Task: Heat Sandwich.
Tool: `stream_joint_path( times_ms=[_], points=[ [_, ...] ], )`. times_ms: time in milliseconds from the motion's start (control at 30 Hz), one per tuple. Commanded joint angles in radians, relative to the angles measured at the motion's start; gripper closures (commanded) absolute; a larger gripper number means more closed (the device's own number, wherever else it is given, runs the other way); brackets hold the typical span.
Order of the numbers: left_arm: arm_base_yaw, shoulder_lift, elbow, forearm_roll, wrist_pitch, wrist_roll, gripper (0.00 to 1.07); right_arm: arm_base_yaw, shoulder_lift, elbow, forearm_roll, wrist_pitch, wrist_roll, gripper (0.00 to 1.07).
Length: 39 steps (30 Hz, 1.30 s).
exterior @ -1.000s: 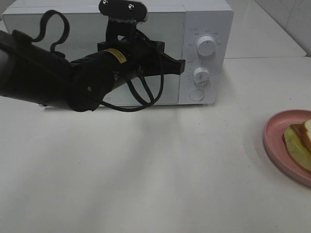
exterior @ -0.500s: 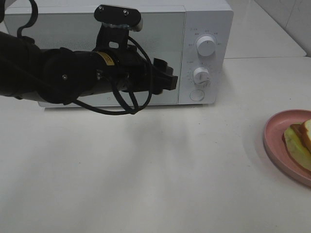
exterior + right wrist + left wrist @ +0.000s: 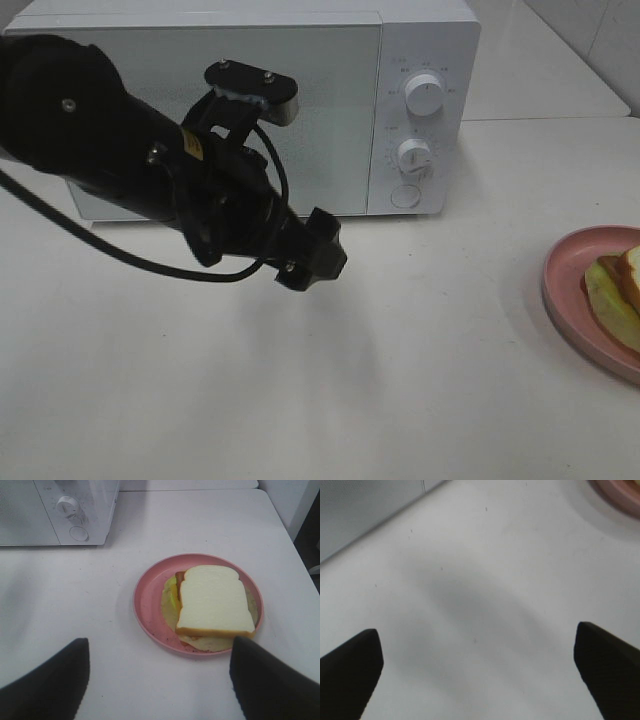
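The sandwich (image 3: 214, 602) lies on the pink plate (image 3: 148, 611) on the tabletop (image 3: 420, 370), well to the right of the microwave (image 3: 420, 40), whose door (image 3: 300, 110) looks shut. The left end effector (image 3: 312, 258) hangs over bare tabletop in front of the door, its jaws spread wide and empty. The right end effector (image 3: 160, 677) hovers near the plate, jaws well apart and holding nothing. The main risk, as I judge it, is order: if the sandwich is lifted before the door is open, the right arm has nowhere to put it. The left arm also sits low and close to the microwave, so a careless sweep toward the door edge could knock the knobs (image 3: 422, 95) or shove the whole oven. At the plate, a grip on the soft bread alone could let the layers slide apart, and jaws coming down off-centre could catch the plate's rim and tip it.
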State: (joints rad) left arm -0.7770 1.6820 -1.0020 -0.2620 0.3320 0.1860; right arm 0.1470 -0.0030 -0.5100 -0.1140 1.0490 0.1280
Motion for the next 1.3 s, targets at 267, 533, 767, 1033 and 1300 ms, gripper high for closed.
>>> stream_joint_path(
  times_ms=[267, 533, 767, 1033, 1300],
  points=[
    [0.049, -0.057, 0.001, 0.046, 0.316, -0.075, 0.07, -0.008, -0.028, 0.001, -0.001, -0.01, -0.003, 0.32],
    [0.259, -0.135, 0.001, 0.056, 0.512, -0.076, 0.07, -0.008, -0.028, 0.001, -0.001, -0.01, -0.003, 0.32],
    [0.419, -0.199, 0.001, 0.059, 0.617, -0.076, 0.07, -0.008, -0.028, 0.001, -0.001, -0.01, -0.003, 0.32],
    [0.612, -0.282, 0.001, 0.122, 0.752, -0.105, 0.07, -0.008, -0.028, 0.001, -0.001, -0.01, -0.003, 0.32],
    [0.713, -0.427, 0.006, 0.196, 0.797, -0.159, 0.07, -0.008, -0.028, 0.001, -0.001, -0.01, -0.003, 0.32]
  ],
)
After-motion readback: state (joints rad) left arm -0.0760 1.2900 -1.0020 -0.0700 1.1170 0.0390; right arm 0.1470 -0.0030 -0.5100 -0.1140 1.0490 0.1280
